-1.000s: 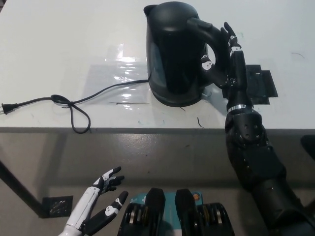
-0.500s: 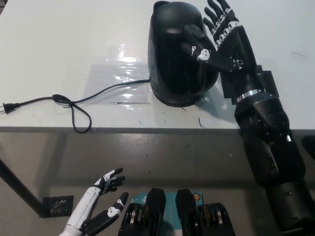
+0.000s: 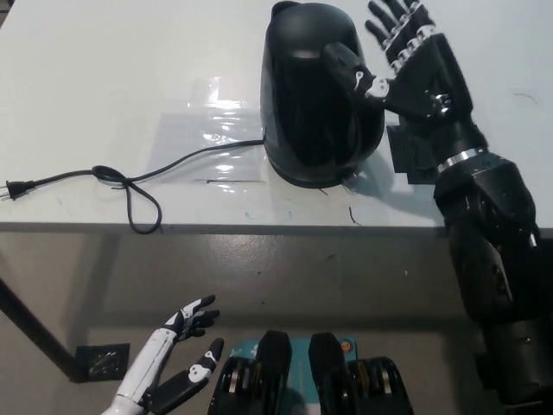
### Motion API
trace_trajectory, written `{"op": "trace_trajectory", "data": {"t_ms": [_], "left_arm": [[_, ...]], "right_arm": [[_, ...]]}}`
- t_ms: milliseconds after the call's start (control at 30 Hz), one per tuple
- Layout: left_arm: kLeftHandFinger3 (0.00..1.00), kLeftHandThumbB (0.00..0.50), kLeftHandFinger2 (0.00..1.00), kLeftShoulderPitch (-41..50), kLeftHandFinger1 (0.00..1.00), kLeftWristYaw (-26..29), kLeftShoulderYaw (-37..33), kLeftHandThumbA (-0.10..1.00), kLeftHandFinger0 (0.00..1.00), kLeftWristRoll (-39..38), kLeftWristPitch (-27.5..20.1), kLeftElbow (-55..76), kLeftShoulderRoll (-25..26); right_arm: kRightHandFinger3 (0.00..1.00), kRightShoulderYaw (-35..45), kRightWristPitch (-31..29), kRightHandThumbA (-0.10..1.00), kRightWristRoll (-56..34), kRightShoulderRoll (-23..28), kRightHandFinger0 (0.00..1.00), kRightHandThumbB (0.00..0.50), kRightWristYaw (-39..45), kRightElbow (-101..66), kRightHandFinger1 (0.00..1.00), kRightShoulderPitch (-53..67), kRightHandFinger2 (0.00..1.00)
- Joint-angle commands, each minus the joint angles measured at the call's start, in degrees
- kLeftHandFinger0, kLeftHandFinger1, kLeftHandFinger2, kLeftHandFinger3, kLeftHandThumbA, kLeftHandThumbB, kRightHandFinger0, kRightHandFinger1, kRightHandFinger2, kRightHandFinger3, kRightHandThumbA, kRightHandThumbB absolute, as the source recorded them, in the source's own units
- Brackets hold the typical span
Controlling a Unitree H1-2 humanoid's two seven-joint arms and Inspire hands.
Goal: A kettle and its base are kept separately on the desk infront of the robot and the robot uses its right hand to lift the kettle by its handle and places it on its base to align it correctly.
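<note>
At upper centre of the frame, a glossy black rounded kettle (image 3: pixel 315 95) stands upright on the smooth white desk (image 3: pixel 104 104), its thin black cord (image 3: pixel 130 186) trailing left in a loop to the plug. The black right hand (image 3: pixel 413 60) is beside the handle (image 3: pixel 350 69), fingers spread, holding nothing. The white left hand (image 3: pixel 173 354) rests open at lower left.

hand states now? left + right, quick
Left white hand: open, holding nothing, resting low below the desk edge.
Right black hand: open, fingers spread beside the handle of the black plastic electric kettle, gripping nothing.
</note>
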State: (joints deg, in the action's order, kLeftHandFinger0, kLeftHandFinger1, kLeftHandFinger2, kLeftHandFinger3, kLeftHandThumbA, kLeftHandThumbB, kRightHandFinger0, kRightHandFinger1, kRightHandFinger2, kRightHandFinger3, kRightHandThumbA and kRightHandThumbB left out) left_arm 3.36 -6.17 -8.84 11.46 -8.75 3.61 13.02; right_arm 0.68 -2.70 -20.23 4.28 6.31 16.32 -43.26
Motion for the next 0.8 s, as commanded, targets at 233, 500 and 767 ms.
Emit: {"op": "trace_trajectory", "data": {"t_ms": [233, 500, 767], "left_arm": [[0.9, 0.056, 0.83, -1.01, 0.82, -0.75, 0.29, 0.63, 0.84, -0.21, -1.69, 0.4, 0.76], [0.96, 0.066, 0.86, -1.11, 0.86, -0.78, 1.06, 0.68, 0.86, -1.32, -0.92, 0.97, 0.84], [1.0, 0.125, 1.0, -1.4, 1.0, -0.59, 2.48, 0.83, 1.0, -4.11, 0.64, 2.19, 0.14]], "right_arm": [[1.0, 7.24, -4.42, 1.0, 21.97, 4.49, 1.0, 0.5, -12.04, -28.3, 1.0, 1.76, 1.0], [1.0, 9.7, 2.39, 1.0, 21.35, 6.68, 1.0, 0.5, -6.78, -57.36, 1.0, 14.29, 1.0], [1.0, 8.9, -7.27, 1.0, 18.17, 7.96, 1.0, 0.477, -2.3, -62.45, 1.0, 35.9, 1.0]]}}
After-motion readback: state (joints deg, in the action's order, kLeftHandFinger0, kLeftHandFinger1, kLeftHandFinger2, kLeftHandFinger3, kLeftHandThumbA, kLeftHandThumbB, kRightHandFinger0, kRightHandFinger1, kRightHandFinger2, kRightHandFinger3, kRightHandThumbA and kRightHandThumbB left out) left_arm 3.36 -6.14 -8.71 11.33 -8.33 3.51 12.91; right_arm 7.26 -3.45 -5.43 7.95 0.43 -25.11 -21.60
